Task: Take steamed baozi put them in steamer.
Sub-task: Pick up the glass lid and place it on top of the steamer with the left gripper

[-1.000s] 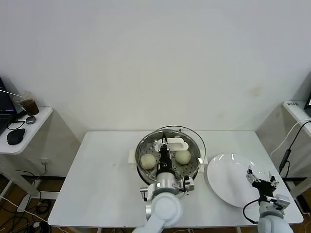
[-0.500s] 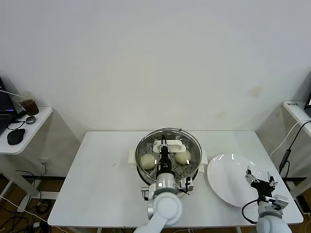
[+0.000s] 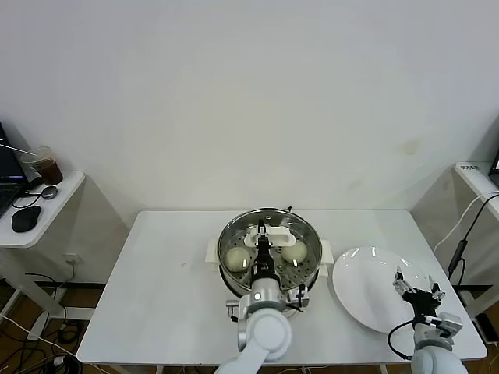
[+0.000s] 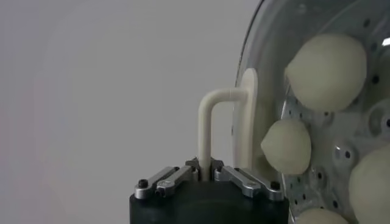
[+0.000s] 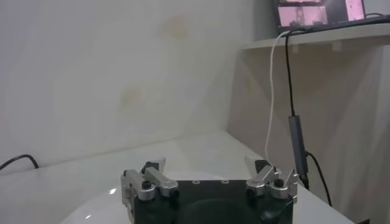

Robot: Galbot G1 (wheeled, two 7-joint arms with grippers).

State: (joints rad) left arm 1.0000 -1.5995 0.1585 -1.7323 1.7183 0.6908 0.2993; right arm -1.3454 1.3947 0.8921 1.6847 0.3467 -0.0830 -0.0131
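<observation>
Baozi [image 4: 328, 70] all in steamer [image 3: 308, 234], four seen thru glass lid [image 4: 259, 36]; plate [image 3: 366, 292] bare. Left gripper [image 4: 205, 171] pinches lid handle [image 4: 210, 125], lid prob. seated, can't confirm. Left to do: release. Right gripper [image 3: 419, 294] spread, idle by plate at table's [image 3: 156, 288] right edge. Room open leftward.

The glass lid [image 3: 270, 234], held by the left gripper [image 3: 263, 238], now sits level over the steamer [image 3: 231, 273], no longer tilted.
</observation>
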